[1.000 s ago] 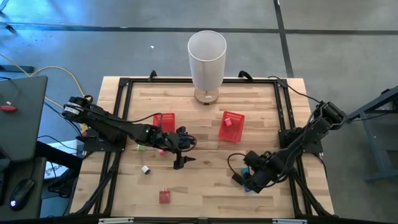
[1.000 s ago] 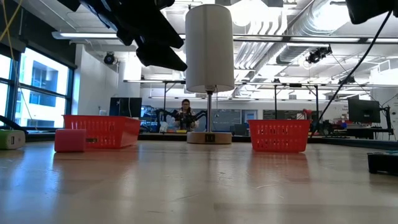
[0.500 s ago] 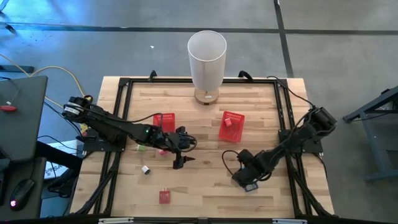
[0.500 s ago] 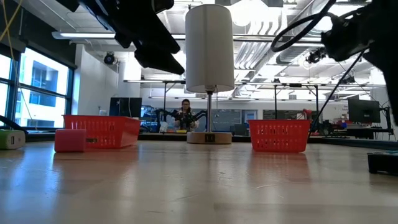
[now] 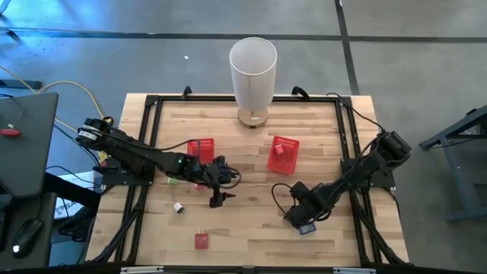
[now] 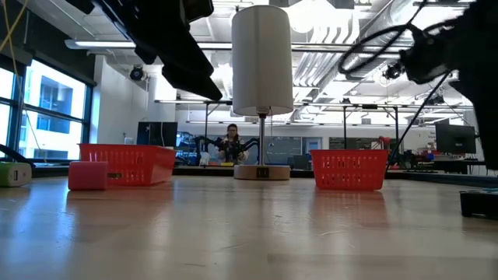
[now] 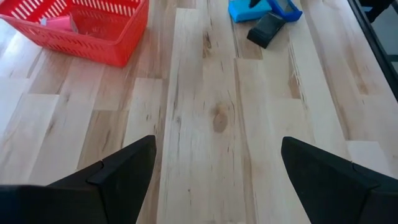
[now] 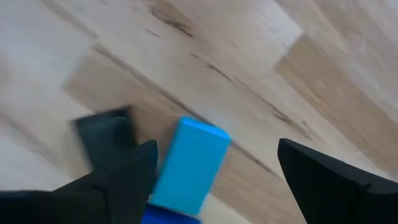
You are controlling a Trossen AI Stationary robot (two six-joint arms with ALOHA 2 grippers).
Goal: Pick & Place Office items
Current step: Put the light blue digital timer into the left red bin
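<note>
Barely begun: one pink item (image 5: 279, 150) lies in the right basket (image 5: 288, 160); most office items sit loose nearby. Right gripper (image 8: 211, 186), spread, hovers over the blue block (image 8: 189, 165); left gripper (image 5: 218, 199) spread, empty.

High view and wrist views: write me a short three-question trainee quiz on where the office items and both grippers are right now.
1. True or false: the right gripper is shut on the blue block.
2. Which item lies inside the right red basket?
A. a small red item
B. a white item
C. a black item
3. Fill in: the left gripper hangs open above bare ____, between the left red basket and the right one.

Key
1. False; its fingers stand open, with the block between and beyond them.
2. A
3. Wood, the tabletop.
</note>
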